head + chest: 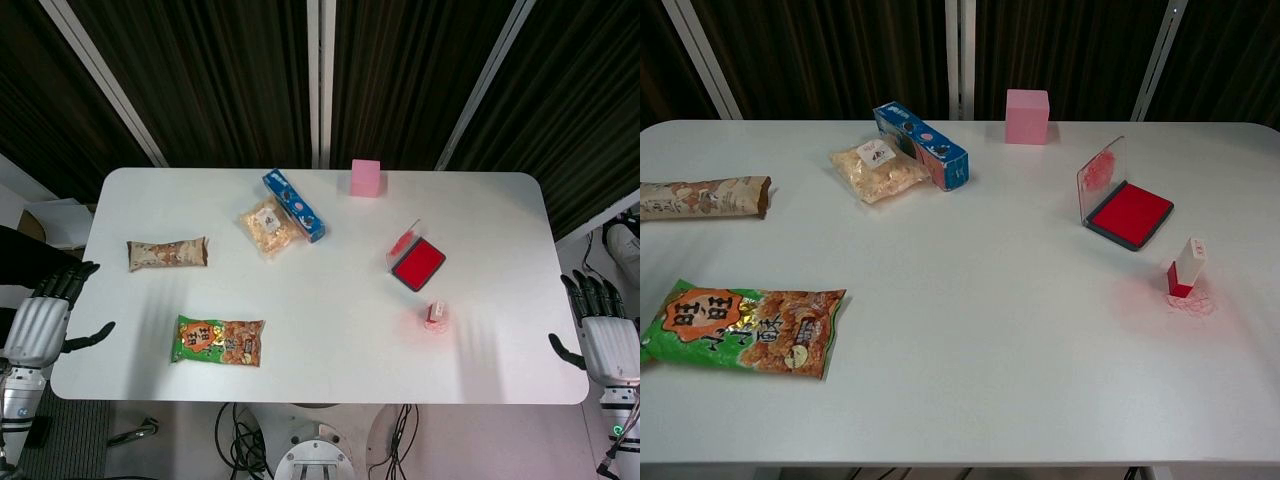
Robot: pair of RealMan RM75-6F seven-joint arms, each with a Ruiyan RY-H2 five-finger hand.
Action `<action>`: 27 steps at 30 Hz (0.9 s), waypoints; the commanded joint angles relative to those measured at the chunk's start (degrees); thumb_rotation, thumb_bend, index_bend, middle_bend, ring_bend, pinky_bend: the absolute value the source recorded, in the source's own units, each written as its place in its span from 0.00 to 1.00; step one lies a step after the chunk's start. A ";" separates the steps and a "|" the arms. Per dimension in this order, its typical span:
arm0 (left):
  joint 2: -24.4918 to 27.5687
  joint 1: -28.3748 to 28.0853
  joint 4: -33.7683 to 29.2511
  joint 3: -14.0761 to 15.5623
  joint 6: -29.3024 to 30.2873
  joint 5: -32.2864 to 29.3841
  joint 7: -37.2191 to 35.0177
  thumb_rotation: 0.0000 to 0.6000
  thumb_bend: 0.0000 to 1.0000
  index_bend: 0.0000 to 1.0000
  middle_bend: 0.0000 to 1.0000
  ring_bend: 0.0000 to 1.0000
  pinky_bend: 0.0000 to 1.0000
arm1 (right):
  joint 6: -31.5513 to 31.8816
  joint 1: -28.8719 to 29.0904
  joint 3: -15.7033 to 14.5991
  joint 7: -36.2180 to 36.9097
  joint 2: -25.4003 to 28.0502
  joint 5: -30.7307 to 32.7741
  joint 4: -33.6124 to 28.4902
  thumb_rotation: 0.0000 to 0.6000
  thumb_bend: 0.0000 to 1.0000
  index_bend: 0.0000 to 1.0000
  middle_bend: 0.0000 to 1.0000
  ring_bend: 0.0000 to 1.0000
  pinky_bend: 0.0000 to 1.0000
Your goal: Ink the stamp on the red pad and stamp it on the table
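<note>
The red ink pad (419, 264) (1131, 214) lies open at the right of the white table (330, 340), its clear lid raised on the left side. A small stamp (436, 316) (1185, 268) stands upright just in front of the pad, on a smear of red ink marks (1190, 302). My left hand (42, 318) hangs open off the table's left edge. My right hand (606, 325) is open off the right edge, well right of the stamp. Neither hand shows in the chest view.
A pink block (365, 177) stands at the back centre. A blue box (294, 204) and a clear snack bag (268, 228) lie left of centre. A brown snack bar (167, 254) and a green-orange snack bag (218, 341) lie on the left.
</note>
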 commanded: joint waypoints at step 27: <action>-0.08 -0.37 -0.93 0.28 -0.90 0.12 1.25 0.81 0.17 0.14 0.13 0.12 0.20 | -4.97 5.24 -1.34 -6.46 0.73 -6.00 1.44 1.00 0.18 0.00 0.00 0.31 0.55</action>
